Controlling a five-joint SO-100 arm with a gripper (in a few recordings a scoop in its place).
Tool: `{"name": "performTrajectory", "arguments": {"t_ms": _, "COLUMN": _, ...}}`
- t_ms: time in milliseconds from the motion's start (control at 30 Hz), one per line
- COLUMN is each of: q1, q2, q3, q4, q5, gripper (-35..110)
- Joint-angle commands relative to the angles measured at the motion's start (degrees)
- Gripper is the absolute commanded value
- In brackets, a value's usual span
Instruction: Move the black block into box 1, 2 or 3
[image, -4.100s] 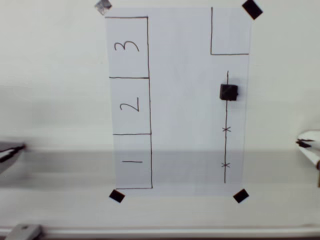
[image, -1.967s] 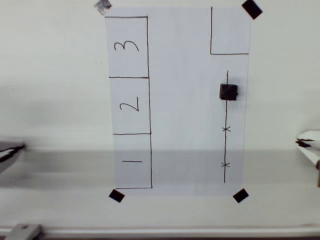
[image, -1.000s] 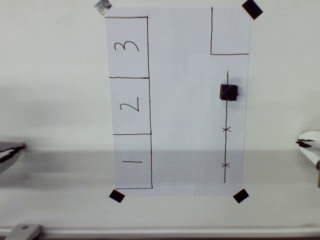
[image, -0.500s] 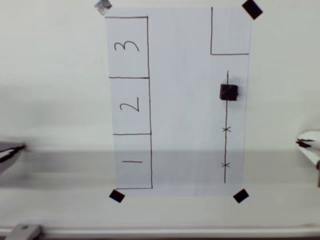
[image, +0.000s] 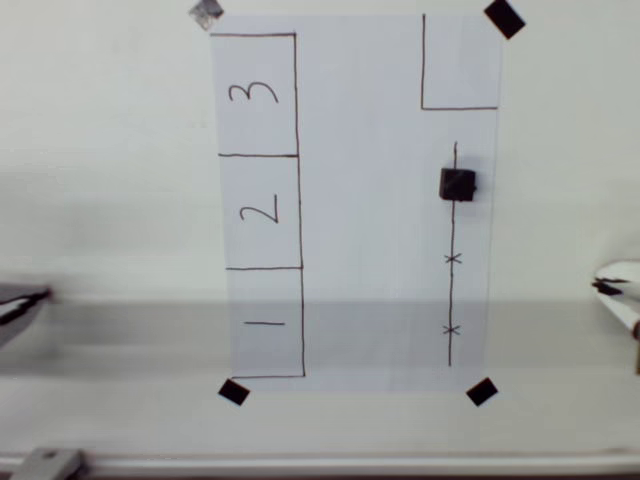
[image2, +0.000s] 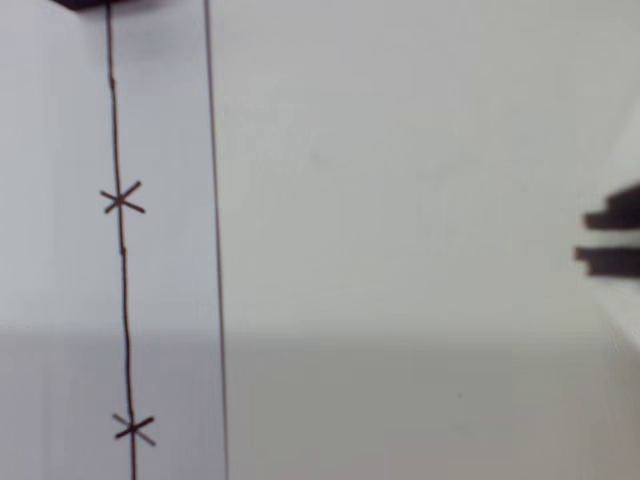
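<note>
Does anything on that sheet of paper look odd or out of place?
Only slightly: three corners wear black tape squares, but the top-left corner tape looks grey and crumpled. The black block sits squarely on the pen-drawn line.

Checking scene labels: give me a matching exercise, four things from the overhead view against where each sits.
Things:
1. block
2. box 3
3. box 1
4. unnumbered box

Places:
A. top right corner of the sheet
B. bottom of the left column
C. on the drawn line at the right
D. top of the left column

Pairs: 1-C, 2-D, 3-B, 4-A
</note>
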Motion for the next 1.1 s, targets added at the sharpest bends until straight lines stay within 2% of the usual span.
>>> {"name": "performTrajectory", "arguments": {"t_ms": 0, "q1": -0.7, "q2": 0.0, "q3": 0.53, "q4": 1.32, "q5": -0.88, "gripper": 3}}
{"name": "performTrajectory", "arguments": {"t_ms": 600, "q1": -1.85, "q2": -0.7, "q3": -2.55, "q4": -0.97, "q5": -0.7, "gripper": 0}}
{"name": "performTrajectory", "arguments": {"t_ms": 1067, "q1": 0.62, "q2": -24.61, "q3": -22.15, "q4": -5.27, "q5": -0.62, "gripper": 5}}
